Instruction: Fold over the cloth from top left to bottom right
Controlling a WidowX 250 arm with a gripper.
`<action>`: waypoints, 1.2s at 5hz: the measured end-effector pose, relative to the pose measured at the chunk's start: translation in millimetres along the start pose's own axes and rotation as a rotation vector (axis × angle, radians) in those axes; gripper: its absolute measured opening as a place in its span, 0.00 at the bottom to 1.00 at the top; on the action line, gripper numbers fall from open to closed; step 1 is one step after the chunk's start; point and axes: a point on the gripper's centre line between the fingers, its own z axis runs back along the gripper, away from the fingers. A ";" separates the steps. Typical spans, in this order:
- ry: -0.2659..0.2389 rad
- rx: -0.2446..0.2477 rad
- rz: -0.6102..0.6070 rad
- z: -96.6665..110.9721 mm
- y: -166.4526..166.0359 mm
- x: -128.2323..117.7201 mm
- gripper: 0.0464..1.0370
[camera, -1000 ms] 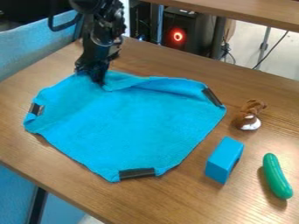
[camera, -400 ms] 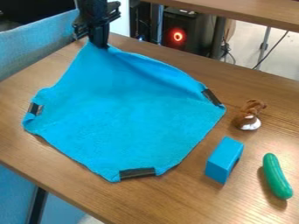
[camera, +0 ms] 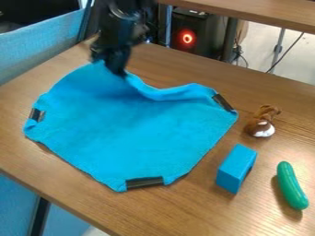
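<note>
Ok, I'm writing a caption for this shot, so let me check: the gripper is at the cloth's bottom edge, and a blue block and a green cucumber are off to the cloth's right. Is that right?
Not quite: the camera view shows the gripper at the upper left of the cloth. The blue block and green cucumber are indeed to its right.

Passage above near half of cloth [camera: 135, 138]; blue block [camera: 234, 168], brown toy [camera: 261, 124], green cucumber [camera: 290, 185] obstruct right side

Block [camera: 232, 169] sits right of cloth [camera: 132, 133] (cucumber [camera: 291, 185] further right).
</note>
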 end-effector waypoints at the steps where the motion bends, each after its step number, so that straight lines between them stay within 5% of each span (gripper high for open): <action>1: -0.047 0.051 -0.006 17.3 27.4 -21.7 0.01; 2: -0.102 0.103 -0.030 39.2 46.4 -41.5 0.01; 4: -0.081 0.192 -0.017 67.3 83.9 -63.1 0.01; 5: -0.093 0.245 -0.026 62.5 92.2 -80.6 0.02; 6: -0.129 0.383 -0.093 45.0 101.3 -95.8 0.17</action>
